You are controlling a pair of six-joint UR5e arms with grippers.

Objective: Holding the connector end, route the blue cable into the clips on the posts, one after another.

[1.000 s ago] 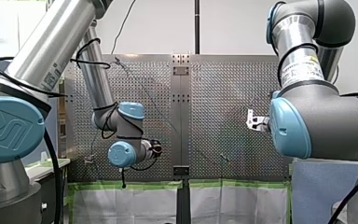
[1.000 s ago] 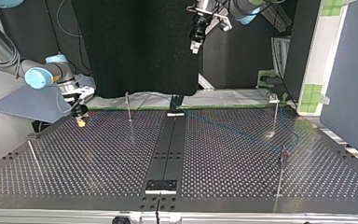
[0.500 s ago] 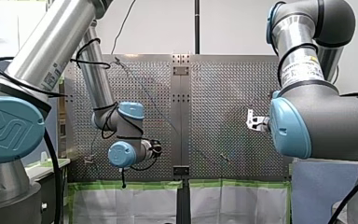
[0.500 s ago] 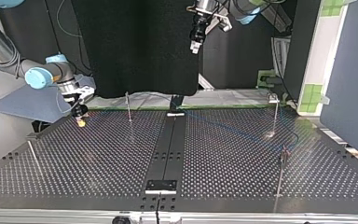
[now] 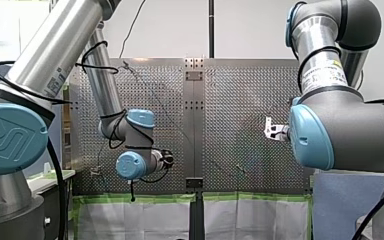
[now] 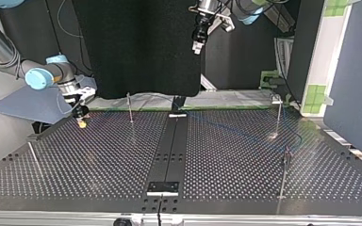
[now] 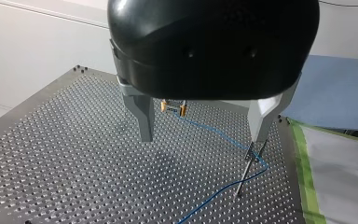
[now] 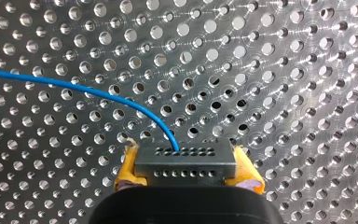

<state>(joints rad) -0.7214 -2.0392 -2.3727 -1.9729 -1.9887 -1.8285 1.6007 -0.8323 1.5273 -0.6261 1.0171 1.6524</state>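
In the right wrist view my right gripper is shut with its yellow pads on a grey connector. The blue cable leaves the connector and curves off across the perforated plate. In the top view my right gripper hangs low over the table's far left part. My left gripper is open and empty, high above the table. Under one of its metal fingers the blue cable runs to a clip on a thin post. The connector lies ahead of it.
Thin posts stand on the perforated table: one at the far middle-left, one at the far right, one at the near right, one at the near left. A black rail runs down the middle.
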